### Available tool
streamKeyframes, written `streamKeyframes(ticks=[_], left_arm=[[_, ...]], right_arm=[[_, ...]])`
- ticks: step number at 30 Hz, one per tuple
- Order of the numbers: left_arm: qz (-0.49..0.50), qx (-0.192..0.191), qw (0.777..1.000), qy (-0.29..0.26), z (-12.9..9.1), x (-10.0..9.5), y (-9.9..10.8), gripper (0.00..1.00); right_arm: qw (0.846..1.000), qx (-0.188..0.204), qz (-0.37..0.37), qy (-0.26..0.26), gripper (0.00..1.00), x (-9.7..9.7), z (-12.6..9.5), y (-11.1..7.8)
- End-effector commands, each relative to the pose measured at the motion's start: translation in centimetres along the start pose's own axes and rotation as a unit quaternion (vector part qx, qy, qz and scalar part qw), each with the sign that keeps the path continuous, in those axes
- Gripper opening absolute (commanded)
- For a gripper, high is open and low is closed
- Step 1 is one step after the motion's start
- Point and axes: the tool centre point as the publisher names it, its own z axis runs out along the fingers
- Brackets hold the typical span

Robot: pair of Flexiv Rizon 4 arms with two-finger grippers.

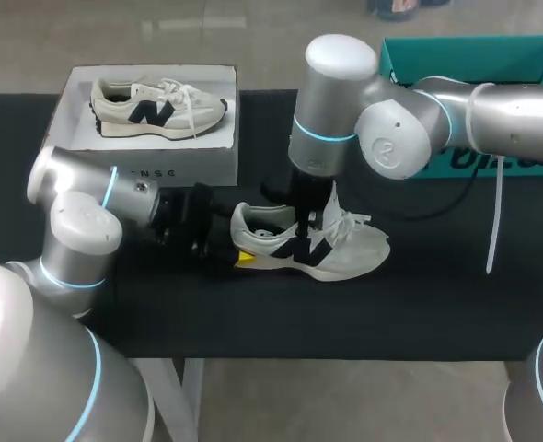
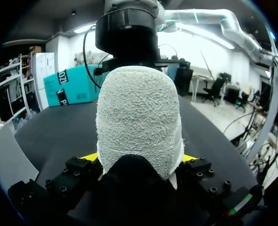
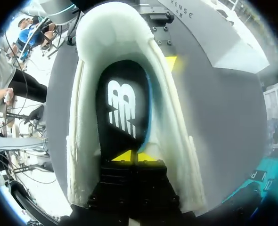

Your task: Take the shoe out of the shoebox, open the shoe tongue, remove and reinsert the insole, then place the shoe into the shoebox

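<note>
When pulling from here, risks skidding the shoe [image 1: 354, 253] over the table [image 1: 437, 304], just in front of the shoebox [image 1: 179, 170]. Holds it by heel only, left gripper [image 2: 139, 157] clamped on both sides. Pinches right gripper [image 3: 133, 156] tips together on the insole [image 3: 122, 103] down inside. Could lose that thin edge, or hoist the whole shoe instead.
</note>
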Motion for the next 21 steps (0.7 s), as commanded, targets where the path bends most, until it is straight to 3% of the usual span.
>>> streamKeyframes(ticks=[1, 5, 8, 21], left_arm=[[0.000, -0.001, 1.000, 0.000, 0.1, -0.1, -0.1, 0.00], [0.000, -0.001, 1.000, 0.000, 0.1, -0.1, -0.1, 0.00], [0.000, -0.001, 1.000, 0.000, 0.1, -0.1, -0.1, 0.00], [0.000, -0.001, 1.000, 0.000, 0.1, -0.1, -0.1, 0.00]], right_arm=[[0.998, -0.059, -0.001, -0.030, 0.00, 0.3, -2.6, -1.7], [0.996, -0.076, 0.000, -0.053, 0.00, -0.4, -4.4, -2.5], [0.992, -0.113, 0.006, -0.064, 0.00, -0.5, -5.2, -2.8], [0.972, -0.212, 0.004, -0.096, 0.00, -1.8, -8.2, -1.6]])
